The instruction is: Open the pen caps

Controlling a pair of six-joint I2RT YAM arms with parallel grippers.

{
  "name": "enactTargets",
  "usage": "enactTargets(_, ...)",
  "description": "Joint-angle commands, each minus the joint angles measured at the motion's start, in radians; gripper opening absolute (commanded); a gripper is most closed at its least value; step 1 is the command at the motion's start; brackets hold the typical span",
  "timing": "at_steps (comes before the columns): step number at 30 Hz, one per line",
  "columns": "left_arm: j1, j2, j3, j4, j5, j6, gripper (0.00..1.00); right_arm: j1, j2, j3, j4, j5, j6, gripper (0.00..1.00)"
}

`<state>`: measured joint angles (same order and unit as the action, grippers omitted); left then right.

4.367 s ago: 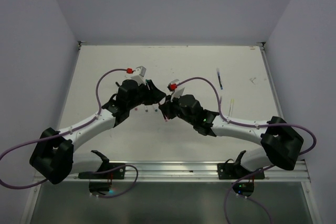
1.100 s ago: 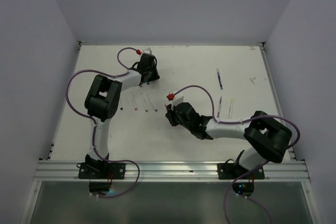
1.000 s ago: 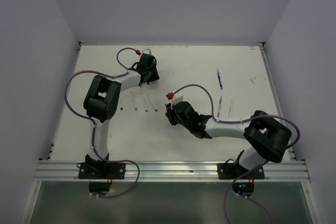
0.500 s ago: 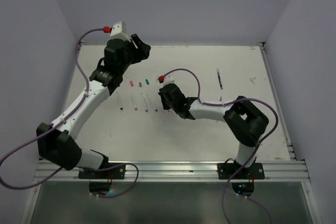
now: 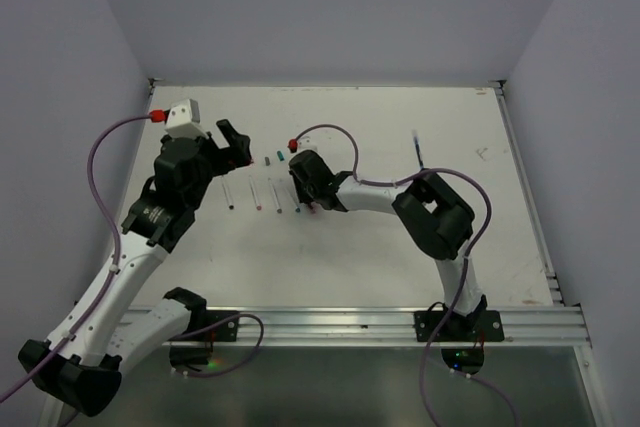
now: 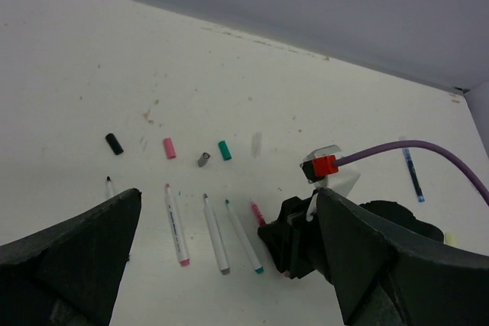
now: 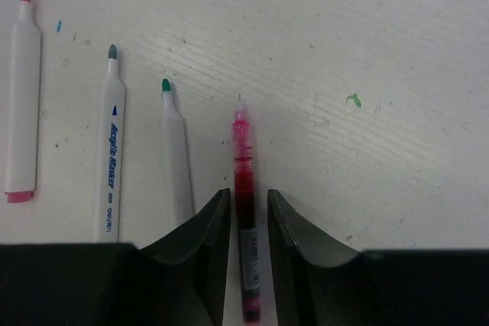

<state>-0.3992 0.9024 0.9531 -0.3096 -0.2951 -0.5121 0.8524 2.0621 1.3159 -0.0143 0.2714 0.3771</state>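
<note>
Loose pen caps lie in a row on the table: black (image 6: 113, 143), pink (image 6: 169, 148), grey (image 6: 204, 159) and green (image 6: 224, 150), with a pale smudge to their right. Below them uncapped white pens lie side by side, pink-tipped (image 6: 176, 223), grey-tipped (image 6: 214, 233) and green-tipped (image 6: 243, 236). A red pen (image 7: 246, 211) lies flat on the table between my right gripper's (image 7: 248, 219) fingers, with a narrow gap on each side. My left gripper (image 6: 229, 265) hangs high above the row, wide open and empty.
A blue pen (image 5: 418, 152) lies alone at the far right. A black-tipped pen (image 6: 109, 185) lies left of the row. The right arm's elbow (image 5: 435, 212) rests low over the table's right side. Walls close in on three sides.
My left arm has lifted back from the far side and its gripper has opened wide. My right gripper has come down to the red pen and opened around it.
</note>
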Motion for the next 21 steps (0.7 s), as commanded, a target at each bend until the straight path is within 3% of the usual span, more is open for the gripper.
enactTargets(1,0.008,-0.059,-0.034,-0.048,-0.067,0.064,1.0,0.0,0.02,0.062,-0.056,0.02,0.026,0.31)
enactTargets(4,0.007,-0.088,-0.065,-0.054,-0.075,0.081,1.0,-0.003,0.01,0.063,-0.058,0.028,0.028,0.41)
enactTargets(7,0.007,-0.099,-0.085,-0.062,-0.073,0.093,1.0,-0.006,-0.045,0.046,-0.075,0.048,0.032,0.43)
enactTargets(14,0.008,-0.119,-0.131,-0.034,-0.065,0.121,1.0,-0.079,-0.298,-0.101,-0.144,0.164,0.068,0.72)
enactTargets(17,0.008,-0.115,-0.129,-0.04,-0.065,0.133,1.0,-0.15,-0.405,-0.194,-0.197,0.222,0.094,0.78)
enactTargets(21,0.008,-0.115,-0.135,-0.04,-0.047,0.135,1.0,-0.26,-0.516,-0.341,-0.254,0.235,0.147,0.77)
